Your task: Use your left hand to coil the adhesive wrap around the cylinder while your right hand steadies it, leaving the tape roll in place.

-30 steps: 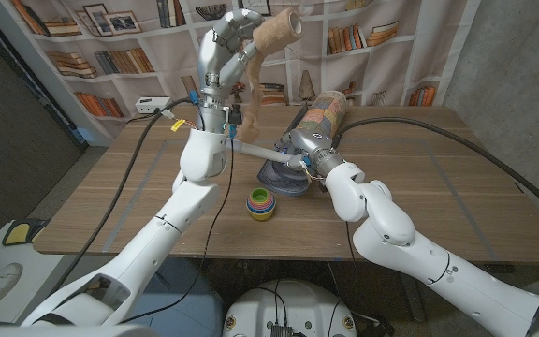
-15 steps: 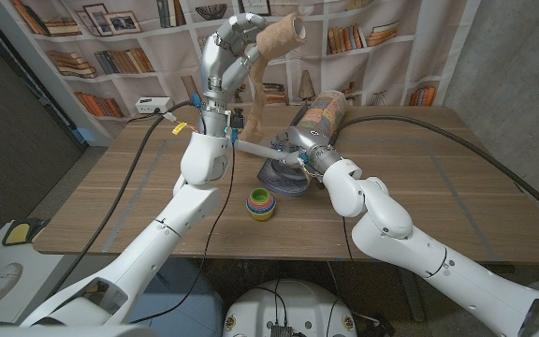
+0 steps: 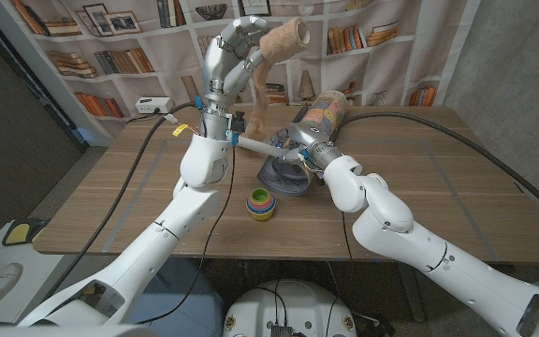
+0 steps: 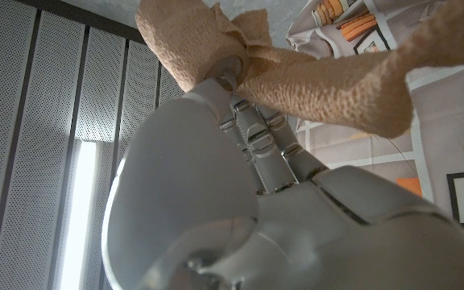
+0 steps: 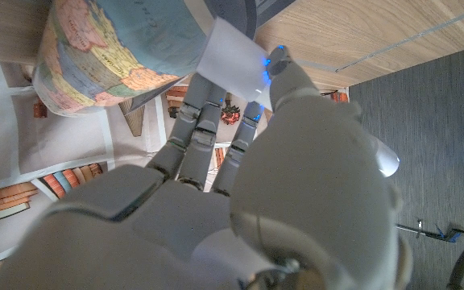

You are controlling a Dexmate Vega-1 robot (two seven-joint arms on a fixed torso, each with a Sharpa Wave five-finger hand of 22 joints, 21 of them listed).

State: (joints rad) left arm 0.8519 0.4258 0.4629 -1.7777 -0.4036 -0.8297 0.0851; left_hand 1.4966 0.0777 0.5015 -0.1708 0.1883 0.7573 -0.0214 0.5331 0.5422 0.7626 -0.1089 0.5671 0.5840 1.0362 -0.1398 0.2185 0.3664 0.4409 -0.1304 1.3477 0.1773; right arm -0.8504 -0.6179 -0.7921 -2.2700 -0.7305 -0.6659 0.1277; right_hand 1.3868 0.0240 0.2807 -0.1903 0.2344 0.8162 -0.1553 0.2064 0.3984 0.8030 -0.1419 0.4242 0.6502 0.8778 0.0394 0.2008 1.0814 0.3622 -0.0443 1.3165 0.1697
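The left hand (image 3: 235,49) is raised high above the wooden table (image 3: 457,187), its fingers gripping the tan, crinkly adhesive wrap roll (image 3: 282,37), whose loose strip hangs down. Below, stacked rainbow-coloured cups (image 3: 260,202) stand near the table's front edge. To the right, the right hand (image 3: 299,148) holds a white cylinder (image 3: 259,146) lying level before a map-printed tube (image 3: 323,113); no writing is legible.

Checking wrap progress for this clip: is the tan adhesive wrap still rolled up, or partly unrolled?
Partly unrolled. The left hand holds the roll high, and a loose strip hangs from it toward the cylinder.

Left hand (image 3: 235,45): now slightly further right than before.
Wrap roll (image 3: 283,37): moved along with it, strip pulled tauter.
Right hand (image 3: 309,150): shifted slightly further from robot.
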